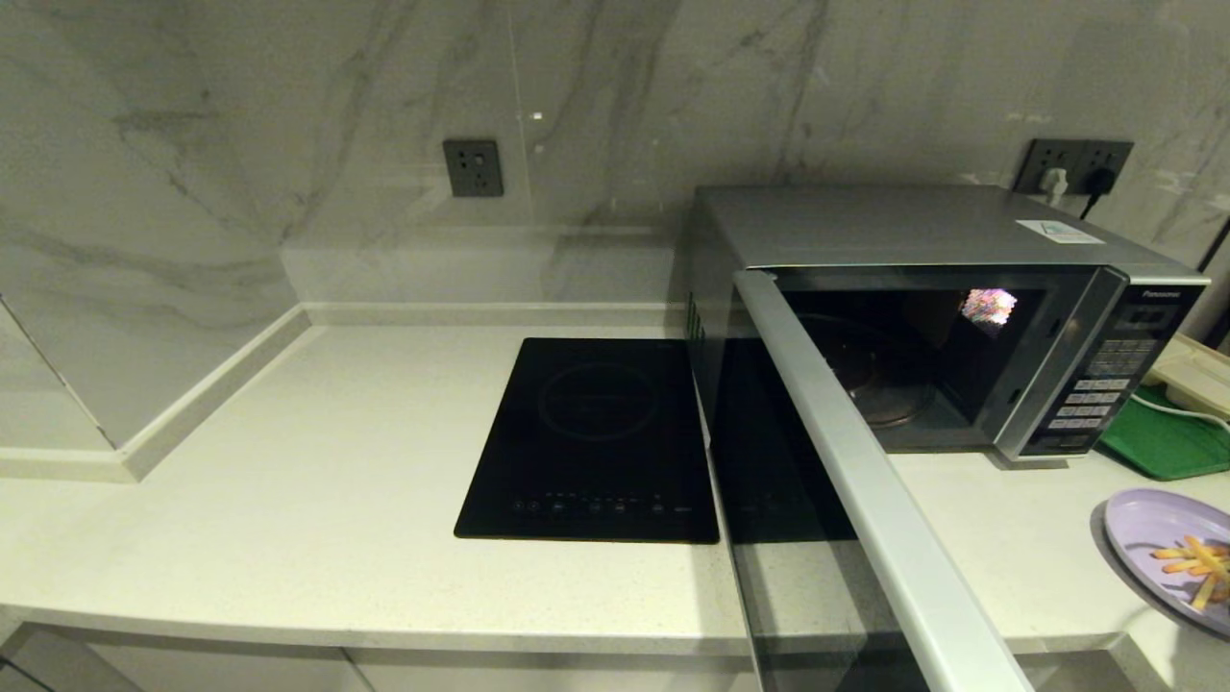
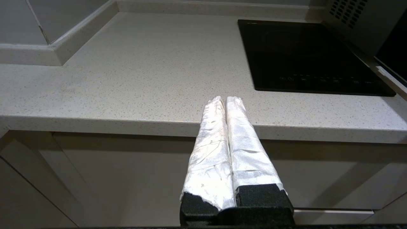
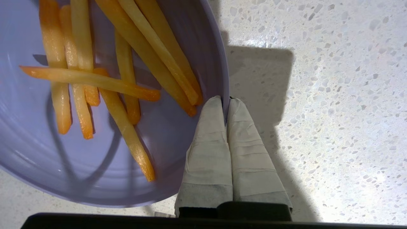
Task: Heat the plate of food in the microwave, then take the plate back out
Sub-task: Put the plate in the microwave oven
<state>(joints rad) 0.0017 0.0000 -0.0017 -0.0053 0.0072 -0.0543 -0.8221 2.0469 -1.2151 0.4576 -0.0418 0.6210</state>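
While pinched at the rim, not yet in the oven: plate of food [image 1: 1148, 527] at the right front of the worktop [image 1: 317, 500], forward and to the right of the microwave [image 1: 922, 317], apart from it, near the green tray [image 1: 1168, 444]. Right pincer [image 3: 226, 101] closed to a sliver, one finger inside the rim and one outside, only the thin wall of the plate between them; gripped there, probably, to keep the pads off the fries [image 3: 143, 47] and leave the dish level for carrying. Cannot tell whether resting on the stone or lifted just clear. Door [image 1: 865, 481] swung fully out on the left-hand hinge, edge-on toward the robot, presumably to leave a straight way in from the right; cavity bare apart from the turntable [image 1: 879, 384]. Left pincer [image 2: 225, 99] closed on nothing, parked in front of the worktop's edge, left of the induction hob [image 1: 591, 442], likely kept there clear of the door's swing. As for heading: round, so no long axis to the plate itself; face up, roughly flat. Most fries roughly parallel, lengthwise away from the gripped rim and fanning a little; one across the rest. Microwave broadside along the back wall, long axis left to right, mouth toward the robot, button panel [image 1: 1105, 380] at the right end. Judging by this, next a level carry leftward and back into the cavity, rim kept clear of the door's inner face.
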